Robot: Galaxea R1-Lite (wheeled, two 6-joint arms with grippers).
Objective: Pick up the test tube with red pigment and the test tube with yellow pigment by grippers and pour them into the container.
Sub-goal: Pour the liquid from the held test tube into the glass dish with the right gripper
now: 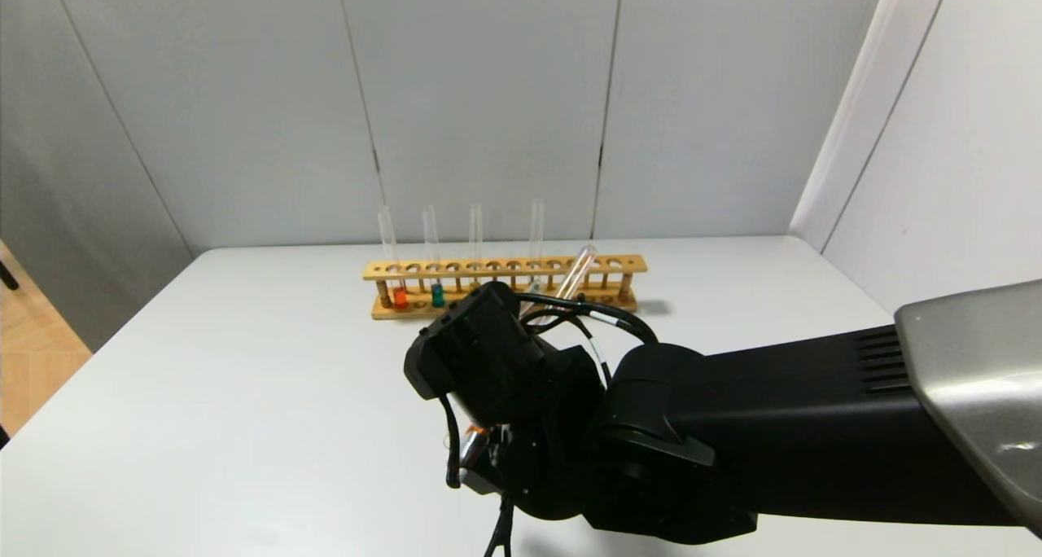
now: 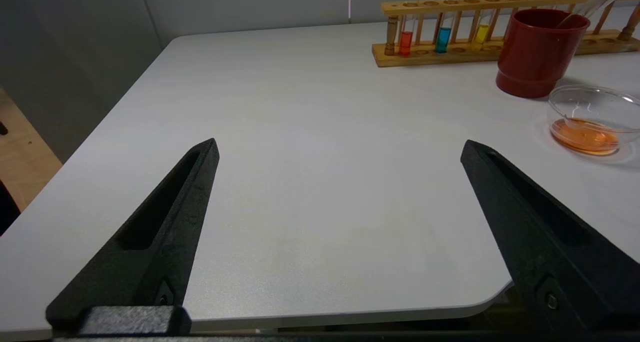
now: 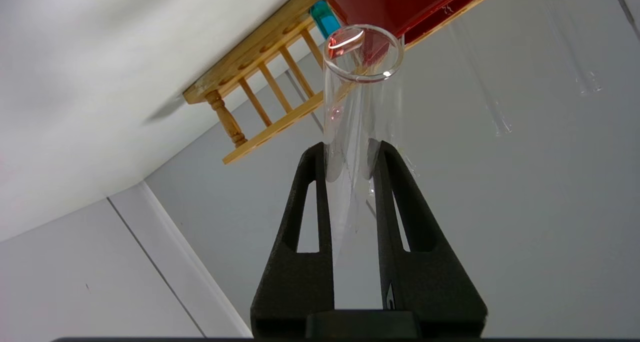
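My right gripper (image 3: 347, 149) is shut on the test tube with red pigment (image 3: 360, 107), which looks empty apart from a reddish drop. The tube (image 1: 574, 274) tilts up toward the rack, its mouth by the dark red cup (image 2: 537, 52). The container (image 2: 590, 127) stands beside the cup and holds red-orange liquid. The test tube with yellow pigment (image 2: 481, 33) stands in the wooden rack (image 2: 500, 4). My left gripper (image 2: 340, 144) is open and empty, low over the table's near left edge. In the head view the right fingers are hidden behind the wrist.
The rack (image 1: 505, 284) stands at the back of the white table (image 1: 244, 394). It also holds a brighter orange tube (image 2: 405, 41), a teal tube (image 2: 443, 38) and clear tubes. My right arm (image 1: 773, 435) covers the table's front right.
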